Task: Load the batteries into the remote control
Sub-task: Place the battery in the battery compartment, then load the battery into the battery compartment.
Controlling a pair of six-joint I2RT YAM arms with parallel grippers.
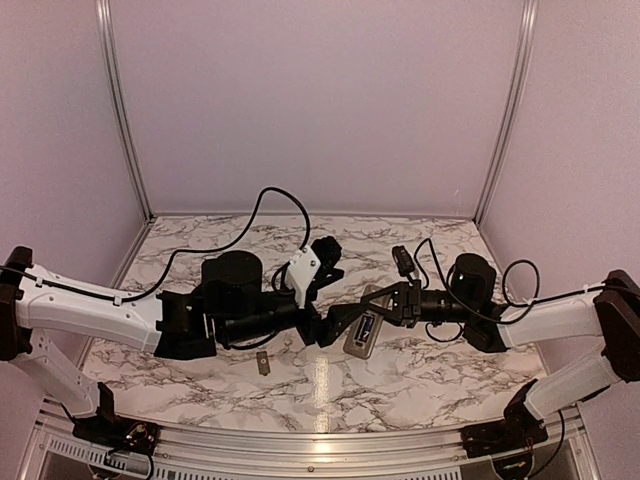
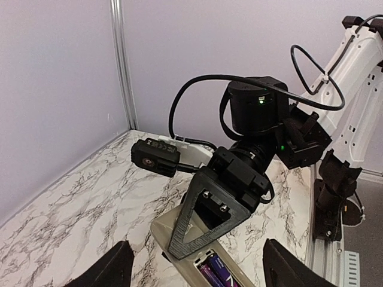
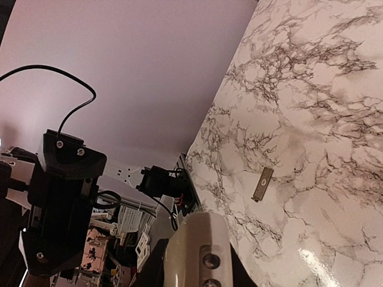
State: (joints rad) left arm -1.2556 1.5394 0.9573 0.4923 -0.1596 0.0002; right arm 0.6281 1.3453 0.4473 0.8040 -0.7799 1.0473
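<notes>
Batteries [image 2: 213, 274] in remote control [image 1: 362, 335], between left gripper [image 1: 330, 325] and right gripper [image 1: 380, 308]; flat piece [image 1: 263, 363] on table [image 1: 430, 380], leftward

The remote control [image 2: 163, 230] runs off the left wrist view's bottom edge, partly covered by the right gripper [image 2: 190, 236]; only the ends of the purple batteries [image 2: 215, 272] show. The flat piece [image 1: 263, 363] is too small to identify.

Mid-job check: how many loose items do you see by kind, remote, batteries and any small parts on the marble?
Remote control: 1
Batteries, in its open recess: 2 showing
Small tan flat piece, lying on the table: 1
Total: 4
</notes>
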